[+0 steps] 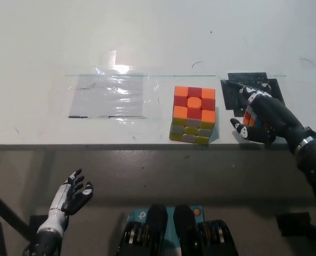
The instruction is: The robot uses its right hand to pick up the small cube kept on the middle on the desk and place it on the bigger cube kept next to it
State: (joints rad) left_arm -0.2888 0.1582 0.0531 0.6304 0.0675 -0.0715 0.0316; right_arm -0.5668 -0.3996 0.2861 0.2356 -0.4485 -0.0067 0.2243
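There, the black right hand (261,118) was open around the small multicoloured puzzle cube (252,117) over a black patch (233,90) near the white worktop's (158,37) front edge, just right of the bigger orange-and-red-topped puzzle cube (194,113). The white left hand (75,195) hung below the worktop, fingers spread and empty.

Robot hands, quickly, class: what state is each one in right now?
Left robot hand: open, holding nothing, below the desk edge.
Right robot hand: open around the small cube.
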